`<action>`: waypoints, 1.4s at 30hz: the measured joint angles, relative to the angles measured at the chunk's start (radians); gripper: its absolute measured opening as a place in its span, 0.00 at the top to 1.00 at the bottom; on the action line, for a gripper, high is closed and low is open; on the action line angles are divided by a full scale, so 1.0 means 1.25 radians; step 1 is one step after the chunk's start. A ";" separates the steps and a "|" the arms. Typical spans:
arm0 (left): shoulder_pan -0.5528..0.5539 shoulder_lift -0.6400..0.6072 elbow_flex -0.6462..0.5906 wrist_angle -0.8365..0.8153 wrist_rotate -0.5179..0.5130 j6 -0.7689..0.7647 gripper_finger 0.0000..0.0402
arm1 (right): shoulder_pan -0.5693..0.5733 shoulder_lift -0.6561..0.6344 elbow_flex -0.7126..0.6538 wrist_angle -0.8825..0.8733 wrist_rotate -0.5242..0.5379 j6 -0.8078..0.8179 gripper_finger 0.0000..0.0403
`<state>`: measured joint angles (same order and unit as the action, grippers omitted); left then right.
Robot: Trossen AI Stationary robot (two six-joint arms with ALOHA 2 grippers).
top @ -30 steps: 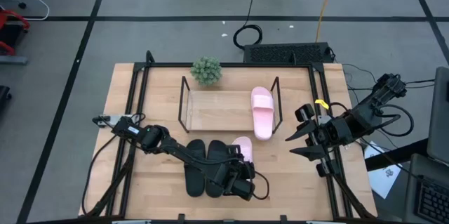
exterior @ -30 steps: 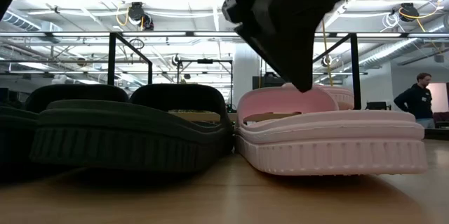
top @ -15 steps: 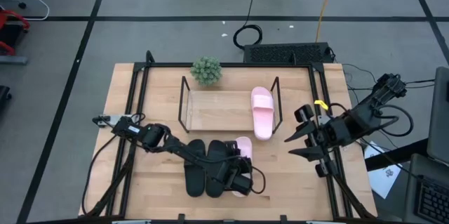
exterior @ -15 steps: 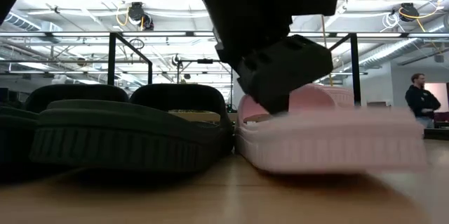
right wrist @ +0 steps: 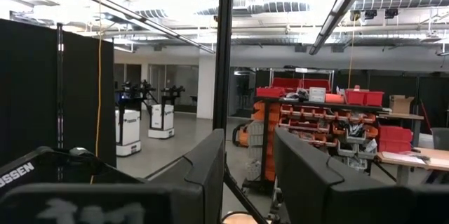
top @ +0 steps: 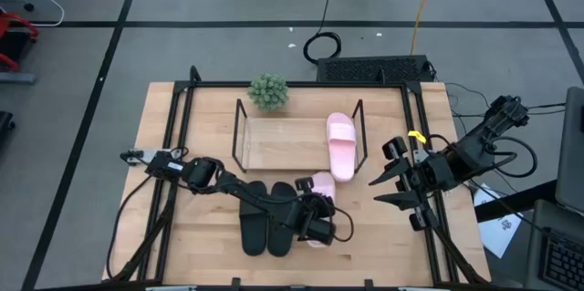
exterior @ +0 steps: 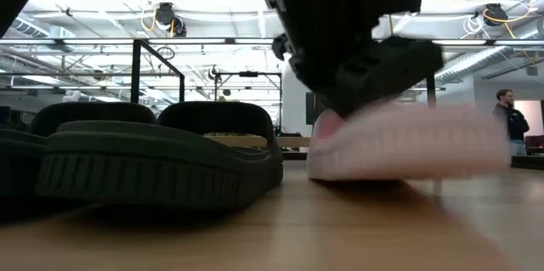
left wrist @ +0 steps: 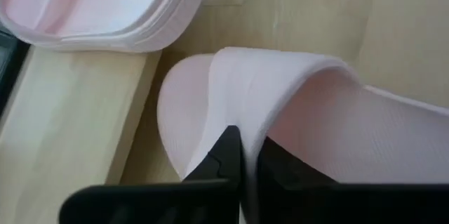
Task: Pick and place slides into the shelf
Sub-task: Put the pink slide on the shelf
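My left gripper [top: 318,207] is shut on the strap of a pale pink slide [top: 321,184], near the middle of the table and just in front of the shelf [top: 274,145]. In the low view this slide [exterior: 408,143] sits just above the table. The second pink slide [top: 340,145] lies sole down on the shelf's wooden base at its right end. Two black slides [top: 254,223] [top: 283,213] lie side by side on the table, left of the held slide. My right gripper [top: 374,189] is open and empty at the table's right edge. My left gripper pinches the pink slide's wide strap [left wrist: 231,104] at its edge, with one finger [left wrist: 226,155] on each side of the strap. The fingers come from the table's near side, slanting down. The slide hangs roughly level, lifted a little clear of the table.
A small green plant [top: 268,92] stands behind the shelf's far left corner. The black table frame's rods [top: 178,127] [top: 412,127] run along both sides. Bare wood lies on the shelf base left of the pink slide. A person [exterior: 510,118] stands far off in the room.
My left gripper has moved a little toward the table's far side with the pink slide. The slide stood on the table against the black slide and is now lifted clear and drawn away from it to the right.
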<state>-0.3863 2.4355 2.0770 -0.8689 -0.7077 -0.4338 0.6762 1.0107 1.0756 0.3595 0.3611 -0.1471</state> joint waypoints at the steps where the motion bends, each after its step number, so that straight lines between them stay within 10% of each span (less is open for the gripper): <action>1: -0.003 0.000 0.008 -0.009 0.001 -0.006 0.99 | 0.000 0.000 0.000 0.000 0.000 0.000 0.72; 14: -0.066 -0.005 0.225 -0.262 -0.035 -0.108 1.00 | 0.000 0.000 0.000 0.006 0.000 0.003 0.72; 25: -0.003 -0.093 0.215 -0.396 -0.192 -0.112 1.00 | 0.000 -0.002 0.000 0.026 0.000 0.003 0.72; 42: 0.186 -0.090 0.064 -0.244 -0.107 0.152 1.00 | 0.000 -0.020 0.000 0.038 0.000 0.002 0.72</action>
<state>-0.1533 2.3226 2.1564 -1.1739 -0.8420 -0.2433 0.6762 0.9863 1.0752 0.4072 0.3610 -0.1444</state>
